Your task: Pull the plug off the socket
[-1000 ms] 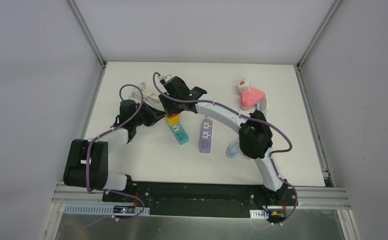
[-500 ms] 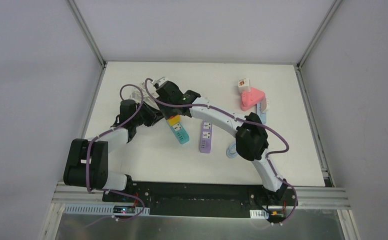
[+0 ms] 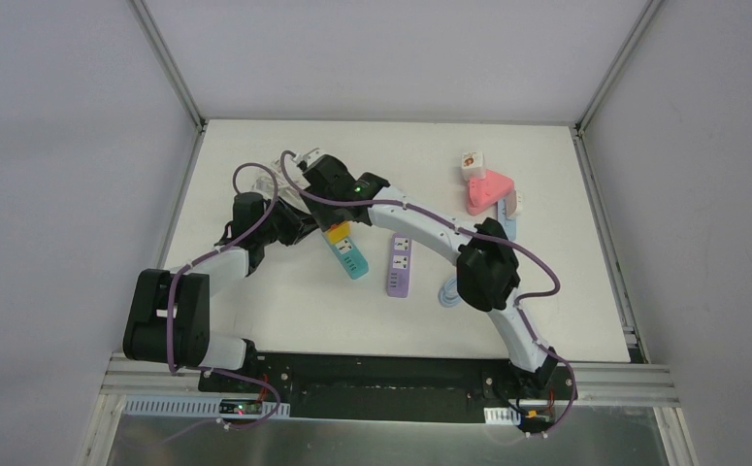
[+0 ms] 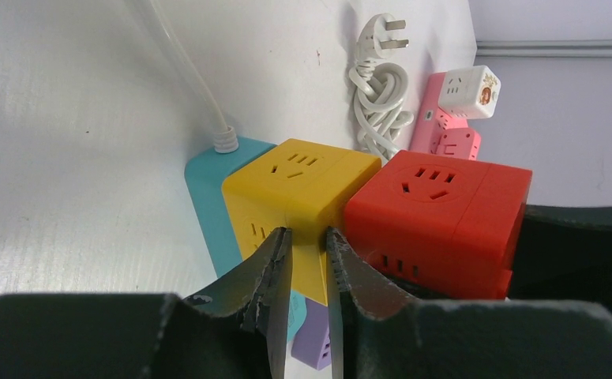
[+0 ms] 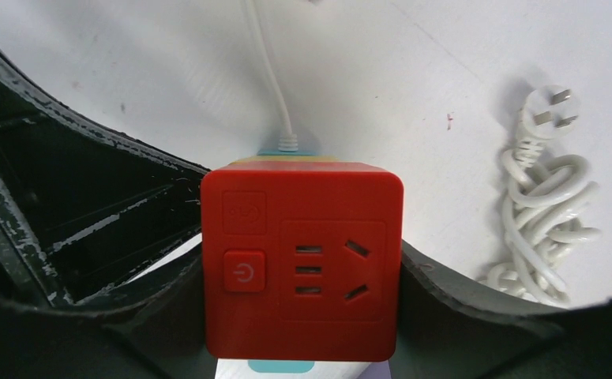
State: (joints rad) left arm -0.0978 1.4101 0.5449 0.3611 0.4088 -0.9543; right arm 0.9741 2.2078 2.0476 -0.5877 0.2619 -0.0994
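A red cube plug (image 5: 302,260) sits against a yellow cube socket (image 4: 298,185), which stands on the end of a teal power strip (image 4: 206,193). My right gripper (image 5: 302,272) is shut on the red cube, one finger on each side. In the left wrist view the red cube (image 4: 438,212) leans at an angle against the yellow one. My left gripper (image 4: 306,237) has its jaws almost together, tips at the yellow cube's near corner. In the top view the right gripper (image 3: 321,194) covers the red cube, with the yellow cube (image 3: 335,233) and the left gripper (image 3: 292,225) beside it.
A purple power strip (image 3: 398,262) lies right of the teal one (image 3: 351,258). A coiled white cable with a plug (image 5: 543,225) lies at the back left. A pink socket (image 3: 488,190) and a white cube (image 3: 473,162) sit at the back right.
My right gripper has turned a little with the red cube, staying almost in place. The left arm has stayed in place.
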